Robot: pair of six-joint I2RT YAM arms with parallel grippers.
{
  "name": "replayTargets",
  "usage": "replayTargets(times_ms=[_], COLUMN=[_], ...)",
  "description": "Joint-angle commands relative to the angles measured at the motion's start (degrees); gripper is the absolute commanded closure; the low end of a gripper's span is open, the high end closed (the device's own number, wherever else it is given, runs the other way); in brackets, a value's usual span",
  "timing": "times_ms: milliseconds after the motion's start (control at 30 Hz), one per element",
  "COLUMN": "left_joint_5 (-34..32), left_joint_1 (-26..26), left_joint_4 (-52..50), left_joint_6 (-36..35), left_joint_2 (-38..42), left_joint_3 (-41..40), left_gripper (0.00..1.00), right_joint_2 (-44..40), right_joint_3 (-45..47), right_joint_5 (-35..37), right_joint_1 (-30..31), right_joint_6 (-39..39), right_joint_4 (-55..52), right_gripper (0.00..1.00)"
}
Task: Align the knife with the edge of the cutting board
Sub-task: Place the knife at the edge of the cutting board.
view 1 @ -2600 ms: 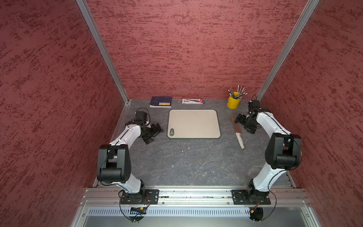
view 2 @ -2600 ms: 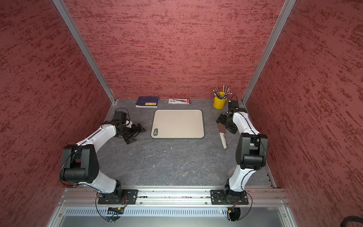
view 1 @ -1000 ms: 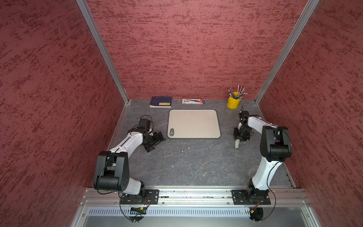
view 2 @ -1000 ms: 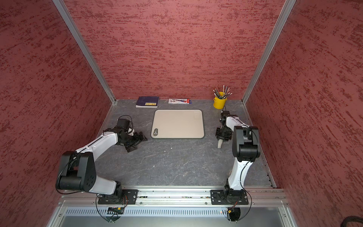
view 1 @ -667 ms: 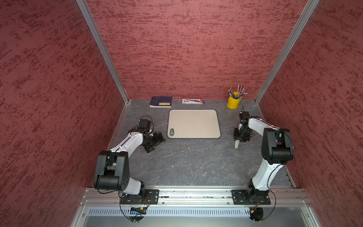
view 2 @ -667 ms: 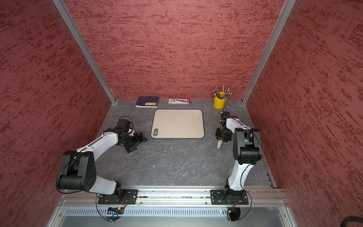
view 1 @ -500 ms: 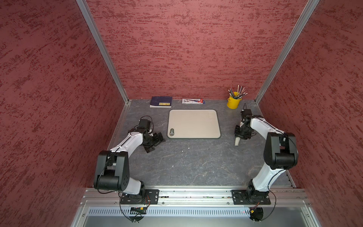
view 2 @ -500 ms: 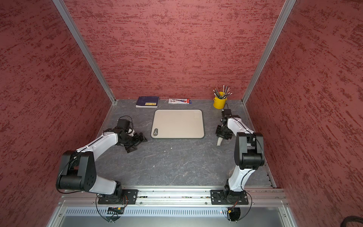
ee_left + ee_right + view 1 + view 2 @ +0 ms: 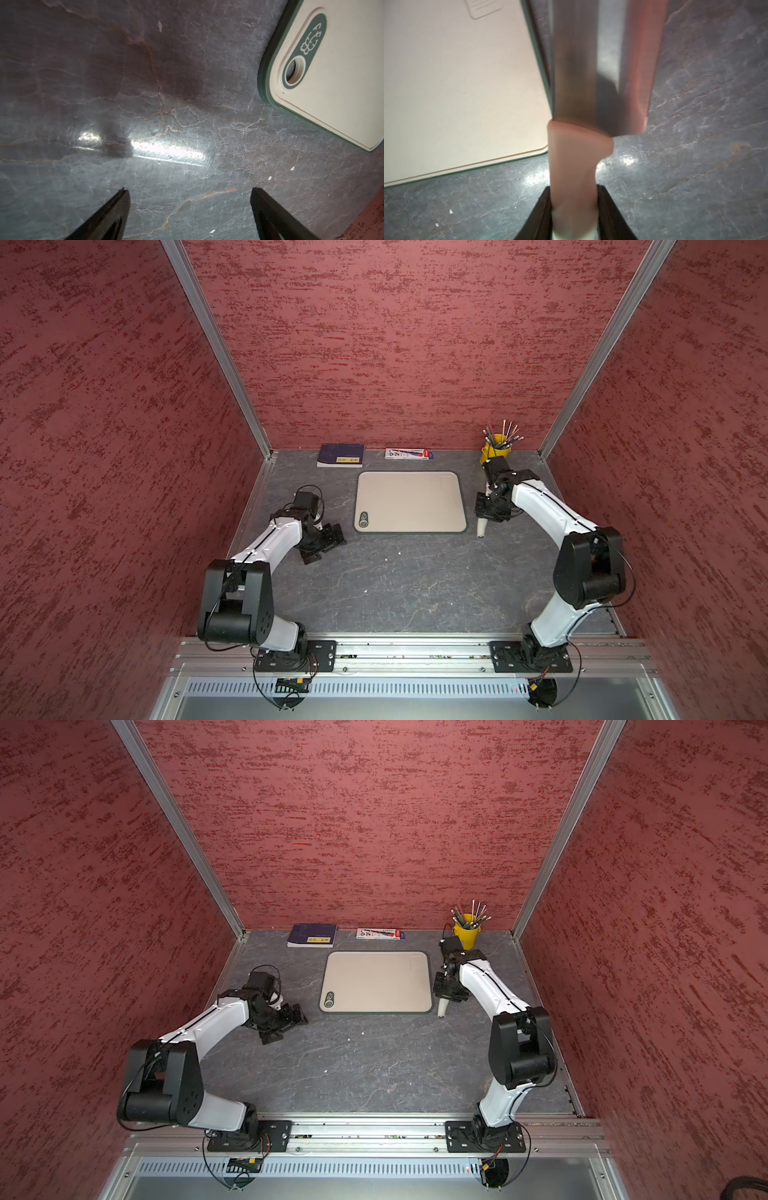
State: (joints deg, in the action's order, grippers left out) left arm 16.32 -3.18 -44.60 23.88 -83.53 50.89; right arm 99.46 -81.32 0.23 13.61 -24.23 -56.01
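In both top views, I see the large beige, dark-rimmed rectangular cutting board (image 9: 409, 502) lying flat on the grey marbled surface (image 9: 395, 585). The cream-handled, broad-bladed kitchen knife (image 9: 481, 527) sits just beside the board's right short edge, with its handle end near the front corner. The right tool (image 9: 488, 512) covers the blade. The left tool (image 9: 325, 546) is positioned left of the board, apart from it.

Left wrist view: the left tool's jaws stand wide with nothing between them. The board's corner with its round hole (image 9: 294, 71) is nearby.

Right wrist view: the right tool is clamped on the knife handle. The blade runs close along the board's rim, slightly angled to it. I cannot tell whether the knife touches the surface.
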Motion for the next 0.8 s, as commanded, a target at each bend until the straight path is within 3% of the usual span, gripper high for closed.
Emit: replayTargets(times_ms=[0, 167, 333, 500, 767], left_joint_5=[1.6, 4.6, 5.3, 4.6, 8.9], left_joint_1=[-0.4, -0.6, -0.5, -0.4, 1.1], left_joint_4=[-1.2, -1.8, -5.9, -9.1, -13.9], left_joint_6=[-1.4, -2.7, -3.6, -4.9, -7.5], left_joint_2=[1.9, 2.1, 3.3, 6.3, 11.7], left_joint_3=[-0.3, 0.3, 3.9, 4.6, 6.2], left_gripper=[0.05, 0.05, 0.05, 0.04, 0.03], right_joint_2=[1.5, 5.0, 5.5, 4.5, 3.5], right_joint_3=[-3.6, -5.5, -3.4, -0.6, 4.2], right_joint_5=[3.0, 7.9, 7.1, 10.6, 12.8], right_joint_1=[4.5, 12.0, 15.0, 15.5, 15.5], right_joint_6=[-3.7, -6.0, -7.4, -5.2, -3.9], right_joint_4=[-3.3, -6.3, -7.3, -6.2, -0.7], right_gripper=[1.0, 1.0, 1.0, 1.0, 1.0])
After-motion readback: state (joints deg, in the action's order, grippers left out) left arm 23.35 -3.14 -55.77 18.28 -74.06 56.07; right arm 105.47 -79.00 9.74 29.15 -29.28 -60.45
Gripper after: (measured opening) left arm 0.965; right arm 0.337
